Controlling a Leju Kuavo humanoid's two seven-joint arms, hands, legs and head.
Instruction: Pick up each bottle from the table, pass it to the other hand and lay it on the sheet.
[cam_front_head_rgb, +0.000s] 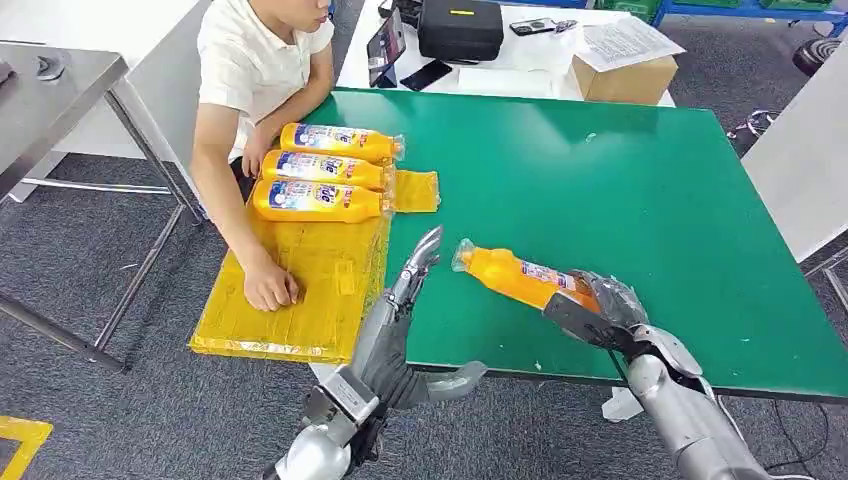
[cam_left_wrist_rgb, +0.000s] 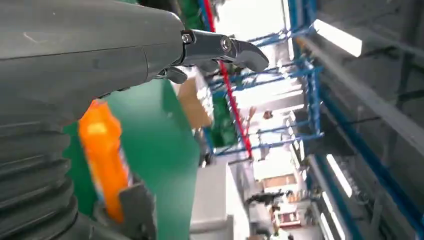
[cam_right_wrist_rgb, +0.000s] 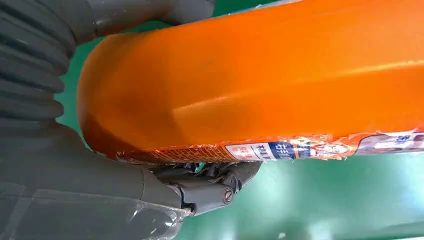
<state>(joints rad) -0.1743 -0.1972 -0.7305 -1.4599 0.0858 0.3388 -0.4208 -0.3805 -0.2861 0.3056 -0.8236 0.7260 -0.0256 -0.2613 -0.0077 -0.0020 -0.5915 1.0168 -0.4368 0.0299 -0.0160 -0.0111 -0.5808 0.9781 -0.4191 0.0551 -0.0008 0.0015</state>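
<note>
From the head view, the right hand (cam_front_head_rgb: 600, 305) is wrapped around the base end of an orange bottle (cam_front_head_rgb: 520, 277) and holds it on the green table (cam_front_head_rgb: 640, 180), near the front edge. The bottle's long axis runs from that grip up and leftward, its capped neck pointing toward the left hand (cam_front_head_rgb: 400, 330), which stands just beside the neck with a clear gap between them. The left hand holds nothing, its fingers straight and reaching up toward the table and its thumb stuck out to the side, palm turned toward the bottle. So the bottle lies to the right of the receiving hand, neck first, and the handover likely depends on closing that gap along the bottle's own axis. Further left, the yellow sheet (cam_front_head_rgb: 300, 300) hangs partly over the table's left edge with three bottles (cam_front_head_rgb: 325, 170) lying side by side at its far end; a person's hand (cam_front_head_rgb: 270, 287) rests on the sheet. In the left wrist view, the fingers (cam_left_wrist_rgb: 225, 50) are extended and holding nothing, and the orange bottle (cam_left_wrist_rgb: 102, 155) shows beyond the palm against the green top. In the right wrist view, the bottle's orange body (cam_right_wrist_rgb: 260, 75) is seated in the hand (cam_right_wrist_rgb: 60, 185), fingers (cam_right_wrist_rgb: 210, 187) curled under it.
</note>
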